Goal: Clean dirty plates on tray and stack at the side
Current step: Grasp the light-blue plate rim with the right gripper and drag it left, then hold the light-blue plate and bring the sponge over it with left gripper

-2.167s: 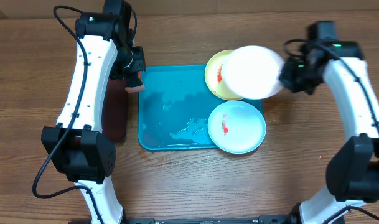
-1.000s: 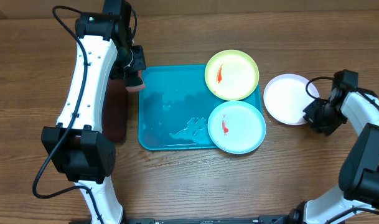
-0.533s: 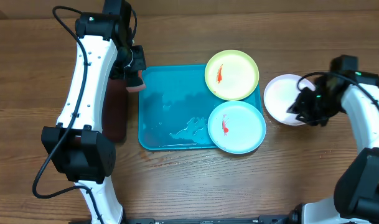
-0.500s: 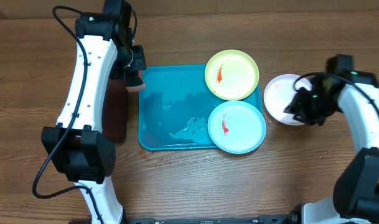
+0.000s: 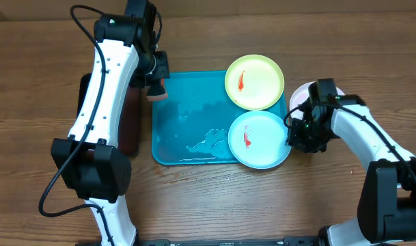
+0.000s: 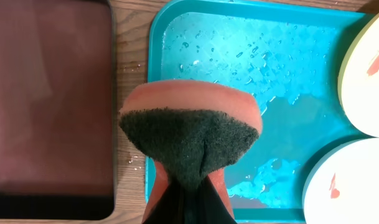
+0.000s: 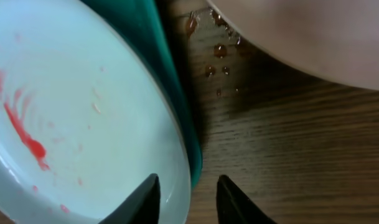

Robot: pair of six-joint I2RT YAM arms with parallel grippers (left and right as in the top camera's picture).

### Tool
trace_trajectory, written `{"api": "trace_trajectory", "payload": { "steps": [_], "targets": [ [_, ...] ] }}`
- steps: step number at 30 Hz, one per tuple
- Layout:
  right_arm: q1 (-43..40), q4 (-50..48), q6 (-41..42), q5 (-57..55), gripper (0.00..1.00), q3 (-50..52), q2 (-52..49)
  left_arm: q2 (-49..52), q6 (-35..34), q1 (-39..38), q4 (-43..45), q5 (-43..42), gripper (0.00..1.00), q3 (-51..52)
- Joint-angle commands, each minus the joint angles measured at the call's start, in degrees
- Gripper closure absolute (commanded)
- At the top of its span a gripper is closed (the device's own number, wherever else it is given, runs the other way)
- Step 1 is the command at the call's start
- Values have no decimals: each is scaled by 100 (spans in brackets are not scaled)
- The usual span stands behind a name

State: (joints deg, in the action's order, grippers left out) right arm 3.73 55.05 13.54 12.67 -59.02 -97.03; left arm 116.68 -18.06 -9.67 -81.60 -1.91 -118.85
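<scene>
My left gripper is shut on an orange sponge with a dark scrub face, held over the top left corner of the wet turquoise tray. A pale green plate and a pale blue plate, each with a red smear, rest on the tray's right side. The white plate lies on the table to the right, partly under my right arm. My right gripper is open, its fingers straddling the right rim of the blue plate, one over the plate and one over the table.
A black tray with a dark red inside lies left of the turquoise tray, partly under my left arm. Water drops dot the wood between the tray rim and the white plate.
My right gripper left the white plate on the table and moved left to the blue plate's right rim. My left arm shifted slightly right with the sponge.
</scene>
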Motion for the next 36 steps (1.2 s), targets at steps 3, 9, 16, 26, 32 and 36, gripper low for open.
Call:
{"api": "trace_trajectory", "payload": {
  "steps": [3,9,16,26,32,36],
  "targets": [
    [164,-249,35,-105,75,319,-17,-55,9,-15,2,-63,96,-129],
    [175,-273,37,-107,90,352,-17,-55,9,-15,4,-63,96,-129],
    [175,-155,35,-107,96,343,-15,-55,9,-15,0,-63,96,-129],
    [555,313,662,450,96,-293,142,-55,4,-17,22,-68,96,-131],
    [1464,-625,3082,-7,96,-411,118,-55,4,-17,42,-68,96,-129],
    [2177,-1574,3967,-490,96,-411,-57,-55,4,-17,44,-66,96,-129]
  ]
}}
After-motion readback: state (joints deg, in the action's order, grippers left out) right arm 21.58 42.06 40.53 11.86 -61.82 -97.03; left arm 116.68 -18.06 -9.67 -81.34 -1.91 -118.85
